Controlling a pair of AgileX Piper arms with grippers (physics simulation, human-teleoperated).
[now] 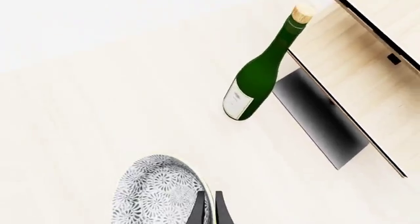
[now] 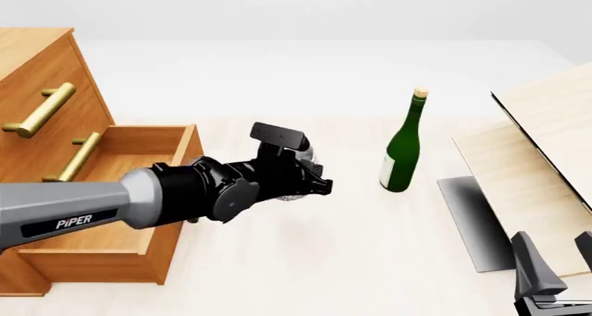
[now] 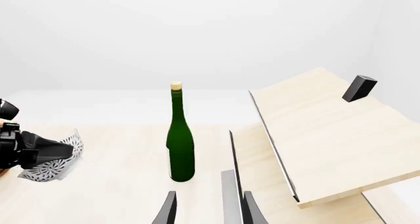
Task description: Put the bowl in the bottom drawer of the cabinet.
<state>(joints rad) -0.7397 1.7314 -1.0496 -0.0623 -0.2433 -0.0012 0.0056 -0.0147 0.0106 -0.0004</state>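
The bowl (image 1: 157, 192), grey-white with a speckled pattern, is tipped on its side with my left gripper (image 1: 208, 211) shut on its rim. In the front view the left gripper (image 2: 317, 184) hangs just right of the cabinet (image 2: 37, 66), and only a sliver of the bowl (image 2: 310, 156) shows behind it. The bottom drawer (image 2: 88, 264) is pulled out, its wooden floor bare. The right wrist view shows the tilted bowl (image 3: 56, 160) too. Down at the near right corner, my right gripper (image 2: 555, 257) is open and holds nothing.
A green wine bottle (image 2: 403, 146) with a cork stands upright right of the bowl. Pale wood boards (image 2: 536, 163) with a dark edge and a dark panel (image 2: 476, 222) fill the right side. Two upper drawers with brass handles (image 2: 37, 111) are closed.
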